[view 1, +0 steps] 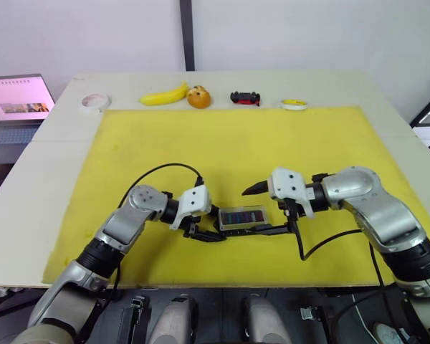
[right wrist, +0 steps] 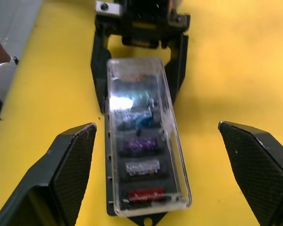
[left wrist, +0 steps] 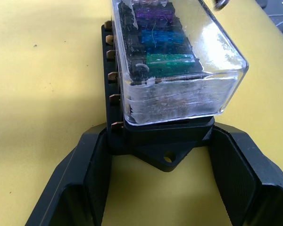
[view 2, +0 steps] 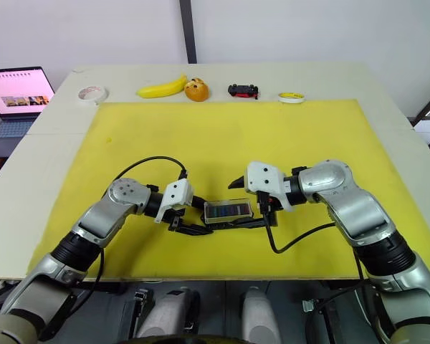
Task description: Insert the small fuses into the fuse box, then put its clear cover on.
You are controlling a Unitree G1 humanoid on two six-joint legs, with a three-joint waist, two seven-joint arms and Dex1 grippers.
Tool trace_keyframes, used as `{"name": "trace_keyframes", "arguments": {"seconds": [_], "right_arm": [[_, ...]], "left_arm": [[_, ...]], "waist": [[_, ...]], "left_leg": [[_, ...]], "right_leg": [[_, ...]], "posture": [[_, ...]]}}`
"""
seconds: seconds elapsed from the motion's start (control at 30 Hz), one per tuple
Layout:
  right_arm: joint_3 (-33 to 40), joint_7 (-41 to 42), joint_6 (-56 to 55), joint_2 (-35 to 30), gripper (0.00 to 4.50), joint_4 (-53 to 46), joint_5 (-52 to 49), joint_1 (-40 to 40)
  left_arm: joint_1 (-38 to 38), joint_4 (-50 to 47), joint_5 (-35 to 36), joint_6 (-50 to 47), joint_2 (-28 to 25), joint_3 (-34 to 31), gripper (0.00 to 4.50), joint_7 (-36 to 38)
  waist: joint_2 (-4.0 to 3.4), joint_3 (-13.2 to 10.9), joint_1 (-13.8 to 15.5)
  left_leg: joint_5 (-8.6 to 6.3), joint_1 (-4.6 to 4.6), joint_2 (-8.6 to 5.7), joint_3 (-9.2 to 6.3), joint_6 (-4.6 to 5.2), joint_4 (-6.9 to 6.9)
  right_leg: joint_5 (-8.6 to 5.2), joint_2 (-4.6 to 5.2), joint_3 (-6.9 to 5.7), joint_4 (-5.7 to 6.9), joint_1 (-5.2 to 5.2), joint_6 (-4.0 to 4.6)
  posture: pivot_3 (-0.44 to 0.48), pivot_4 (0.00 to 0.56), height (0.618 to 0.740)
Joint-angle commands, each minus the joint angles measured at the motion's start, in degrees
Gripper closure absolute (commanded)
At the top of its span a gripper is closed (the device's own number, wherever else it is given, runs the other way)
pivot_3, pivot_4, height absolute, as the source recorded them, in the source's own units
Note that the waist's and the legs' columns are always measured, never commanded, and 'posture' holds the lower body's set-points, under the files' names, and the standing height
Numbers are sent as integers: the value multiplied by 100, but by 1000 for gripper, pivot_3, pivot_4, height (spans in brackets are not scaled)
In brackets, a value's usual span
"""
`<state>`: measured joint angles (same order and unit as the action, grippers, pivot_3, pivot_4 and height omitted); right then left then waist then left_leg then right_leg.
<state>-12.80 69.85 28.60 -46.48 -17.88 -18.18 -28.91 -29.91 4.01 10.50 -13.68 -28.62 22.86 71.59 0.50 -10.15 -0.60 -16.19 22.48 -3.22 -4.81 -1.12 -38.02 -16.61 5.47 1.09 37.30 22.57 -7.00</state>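
Evidently the task is in its closing step: the fuse box [view 1: 242, 218] lies on the yellow mat [view 1: 236, 143] at the near middle of the tabletop [view 1: 50, 136], with the clear cover [right wrist: 146, 141] already resting on top of it. Through the cover the small fuses [right wrist: 142, 168] show seated in a row: red, grey, purple, blue, then green at the left end. The left pincer [left wrist: 167, 183] is at the box's left end, its two fingers set against that end and bracing it. The right pincer [right wrist: 155, 179] is at the right end, spread wide with both fingers well clear of the box. Whether the cover is fully snapped down cannot be told. In my judgement, the next move calls for a firm, even press on the cover while the left pincer steadies the box, then release.
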Motion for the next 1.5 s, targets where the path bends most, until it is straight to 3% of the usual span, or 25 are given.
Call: {"name": "trace_keyframes", "arguments": {"seconds": [0.03,0.17,0.23,0.3,0.5,0.9,1.5], "right_arm": [[565,-93,480,60,71,-411,-718,-54],[714,-203,699,258,71,-462,-1140,125],[669,-327,652,442,607,-357,-1159,214],[643,-406,607,595,1423,-265,-1140,264],[431,-479,357,782,4460,108,-860,346],[-442,-596,-272,557,4460,508,331,665],[49,-812,19,637,4460,-279,-236,820]], "left_arm": [[58,-90,-49,-12,-31,44,1970,67],[47,57,-107,118,1,63,1970,54],[43,102,-123,150,23,67,1970,42],[47,128,-141,178,38,74,1970,33],[61,143,-154,197,45,67,1970,26],[-17,224,-182,150,97,49,1970,12],[-34,256,-217,117,141,26,1970,26]], "waist": [[0,0,0],[1,0,3],[0,0,2],[0,0,1],[0,0,5],[3,10,-3],[6,28,4]], "left_leg": [[0,0,0,0,0,0],[0,0,1,-2,0,0],[0,0,1,-2,1,0],[0,0,0,-1,1,0],[0,0,0,-1,0,0],[0,-8,0,-1,0,0],[-1,-11,0,-2,1,0]], "right_leg": [[0,0,0,0,0,0],[0,1,0,0,-1,0],[0,1,0,-1,-2,0],[0,1,1,-1,-1,0],[0,1,0,-1,-1,0],[0,-3,-1,0,-10,0],[0,-2,-1,-2,-14,0]], "posture": [[0,150,740],[0,150,740],[0,150,740],[0,150,740],[0,150,740],[0,150,740],[0,150,740]]}}
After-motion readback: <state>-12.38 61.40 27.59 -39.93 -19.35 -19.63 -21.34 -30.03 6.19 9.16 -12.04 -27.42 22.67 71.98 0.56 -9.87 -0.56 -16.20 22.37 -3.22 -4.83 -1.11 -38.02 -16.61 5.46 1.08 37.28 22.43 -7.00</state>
